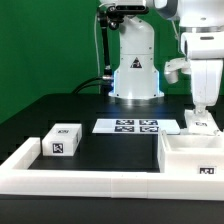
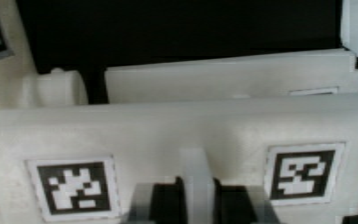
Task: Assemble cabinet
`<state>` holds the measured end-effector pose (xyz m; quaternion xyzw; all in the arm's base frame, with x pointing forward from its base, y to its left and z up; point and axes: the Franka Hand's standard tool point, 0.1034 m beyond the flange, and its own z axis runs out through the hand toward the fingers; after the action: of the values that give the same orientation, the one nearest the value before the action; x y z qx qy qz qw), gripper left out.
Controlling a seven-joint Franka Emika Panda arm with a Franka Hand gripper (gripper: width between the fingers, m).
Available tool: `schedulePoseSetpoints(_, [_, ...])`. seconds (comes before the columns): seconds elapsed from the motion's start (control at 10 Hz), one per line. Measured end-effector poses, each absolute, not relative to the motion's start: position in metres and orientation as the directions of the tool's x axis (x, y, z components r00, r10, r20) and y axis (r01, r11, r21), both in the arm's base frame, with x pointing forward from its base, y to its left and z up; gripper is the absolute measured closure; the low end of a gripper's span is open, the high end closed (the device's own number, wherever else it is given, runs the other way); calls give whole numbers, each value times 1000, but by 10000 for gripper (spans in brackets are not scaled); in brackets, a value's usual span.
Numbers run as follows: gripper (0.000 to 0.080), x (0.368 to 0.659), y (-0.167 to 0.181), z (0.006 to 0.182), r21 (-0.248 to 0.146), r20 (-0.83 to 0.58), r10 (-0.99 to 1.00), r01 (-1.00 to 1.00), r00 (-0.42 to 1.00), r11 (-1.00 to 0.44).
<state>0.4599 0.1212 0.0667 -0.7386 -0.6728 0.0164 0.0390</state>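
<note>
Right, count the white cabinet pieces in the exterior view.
3: a small box at the exterior view's left, a large open box at its right, and a tagged part behind the open box, under the hand. Others may be hidden.

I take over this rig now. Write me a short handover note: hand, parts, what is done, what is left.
Hand: low over the tagged part, at the exterior view's right. Open or shut: cannot tell.
Parts: the small box stands alone at the exterior view's left. The open box lies next to the tagged part; whether they touch, cannot tell. The marker board lies between the two sides.
Done: no finished cabinet in view.
Left: probably joining the small box to the rest.
</note>
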Motion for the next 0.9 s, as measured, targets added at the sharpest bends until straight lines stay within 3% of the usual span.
schedulePoseSetpoints(0.9, [738,462,128,68,-66,38,996,995,84,-81])
